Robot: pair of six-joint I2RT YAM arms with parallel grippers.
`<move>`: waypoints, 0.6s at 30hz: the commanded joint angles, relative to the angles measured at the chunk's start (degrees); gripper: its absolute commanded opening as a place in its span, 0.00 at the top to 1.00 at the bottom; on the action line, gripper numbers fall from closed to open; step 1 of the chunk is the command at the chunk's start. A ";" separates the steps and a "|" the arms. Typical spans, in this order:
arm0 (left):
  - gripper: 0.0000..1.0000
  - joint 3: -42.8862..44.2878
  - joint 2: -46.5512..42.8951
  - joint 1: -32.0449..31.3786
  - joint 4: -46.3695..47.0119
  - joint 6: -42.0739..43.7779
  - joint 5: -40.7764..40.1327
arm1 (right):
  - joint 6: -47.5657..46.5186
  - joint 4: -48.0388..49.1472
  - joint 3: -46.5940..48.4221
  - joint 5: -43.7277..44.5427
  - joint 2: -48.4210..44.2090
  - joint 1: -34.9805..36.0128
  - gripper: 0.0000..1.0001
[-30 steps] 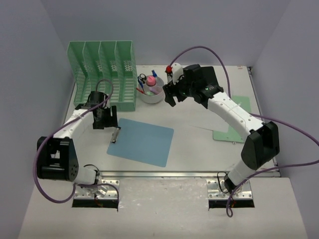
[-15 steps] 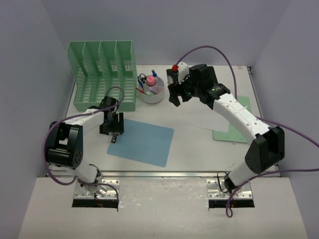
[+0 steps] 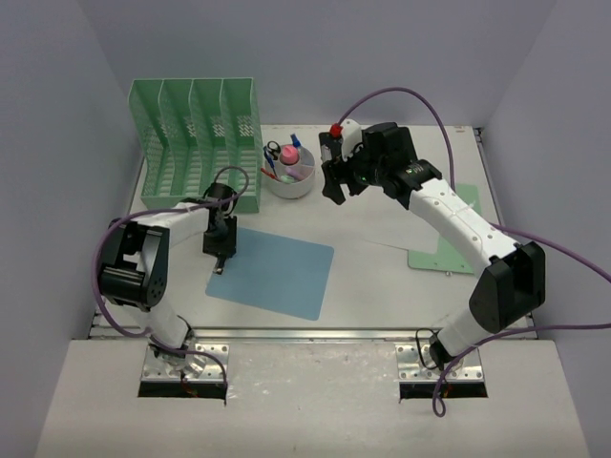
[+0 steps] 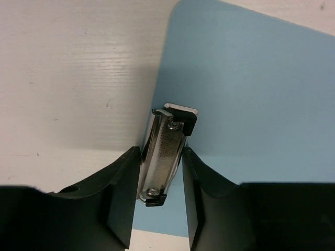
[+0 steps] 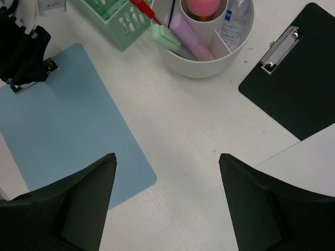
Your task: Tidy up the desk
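Note:
The white desk [image 3: 368,286] holds a blue clipboard [image 3: 277,272] at the front left, also seen in the left wrist view [image 4: 251,94] and the right wrist view [image 5: 63,120]. My left gripper [image 3: 221,250] is low over its left edge. In the left wrist view, my left gripper [image 4: 162,209] has both fingers against the metal clip [image 4: 166,151]. My right gripper [image 3: 332,191] hangs open and empty above the desk beside the white round organizer [image 3: 286,194]. In the right wrist view, my right gripper [image 5: 167,204] has bare desk, the blue clipboard's corner and a white sheet's edge below it.
A mint-green file rack [image 3: 196,143] stands at the back left. The organizer [image 5: 199,68] holds pens, markers and a pink ball. A black clipboard [image 5: 298,78] lies right of it. A white sheet [image 3: 401,224] and a green board [image 3: 449,234] lie under the right arm.
My left gripper has moved right and down onto the clipboard's clip and closed around it. My right gripper moved slightly, then held still.

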 commanded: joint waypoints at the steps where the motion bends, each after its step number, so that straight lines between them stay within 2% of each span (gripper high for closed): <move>1: 0.68 -0.26 0.69 -1.54 0.41 1.62 1.31 | 0.82 0.79 2.86 -1.42 0.73 -0.33 0.20; 2: 0.77 -0.43 0.61 -1.54 0.41 1.71 1.58 | 0.73 0.70 3.04 -1.51 0.64 -0.42 0.20; 4: 0.87 -0.61 -0.18 -1.62 0.32 2.33 2.55 | 0.73 0.26 3.22 -2.04 0.73 -0.42 0.20; 5: 0.96 -0.70 -0.53 -1.71 0.41 2.50 2.90 | 0.82 0.26 3.22 -2.30 0.47 -0.59 0.20; 6: 1.00 -0.96 -0.97 -1.80 0.32 3.03 3.17 | 0.73 0.09 3.04 -2.48 0.38 -0.59 0.20; 12: 1.00 -2.10 -8.35 -5.31 1.11 4.87 3.70 | 0.82 -0.61 1.64 -5.20 -1.20 -0.86 0.20; 18: 1.00 -3.16 -19.76 -10.58 3.84 9.00 2.12 | 0.73 -2.98 1.55 -11.08 -1.12 -1.12 0.17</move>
